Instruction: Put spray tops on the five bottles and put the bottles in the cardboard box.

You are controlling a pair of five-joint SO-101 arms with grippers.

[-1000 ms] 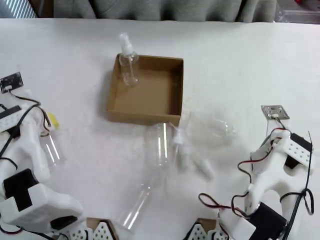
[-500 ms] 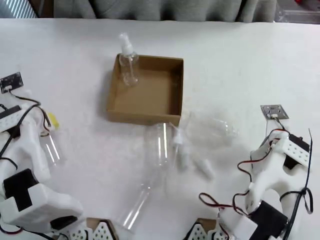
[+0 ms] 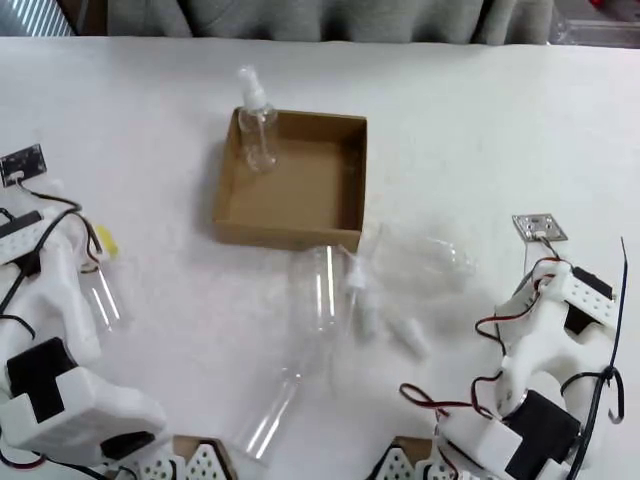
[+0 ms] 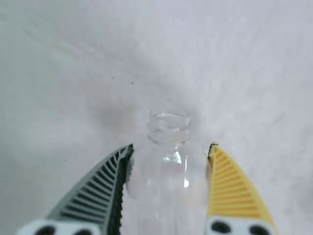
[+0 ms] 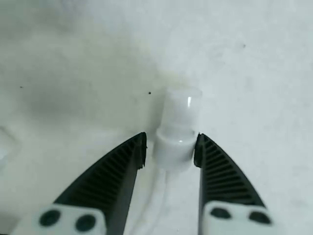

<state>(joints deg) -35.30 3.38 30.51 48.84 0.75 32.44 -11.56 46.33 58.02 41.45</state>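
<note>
The left arm (image 3: 45, 290) is bent low. The left gripper (image 4: 169, 147) pinches a bottle (image 4: 168, 128). The right arm (image 3: 545, 345) is bent low too. The right gripper (image 5: 169, 142) pinches a spray top (image 5: 177, 122).

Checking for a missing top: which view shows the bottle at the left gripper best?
The left wrist view: the bottle sits in the left gripper, its neck open and bare. The high view shows the bottle as faint glints beside that arm.
</note>
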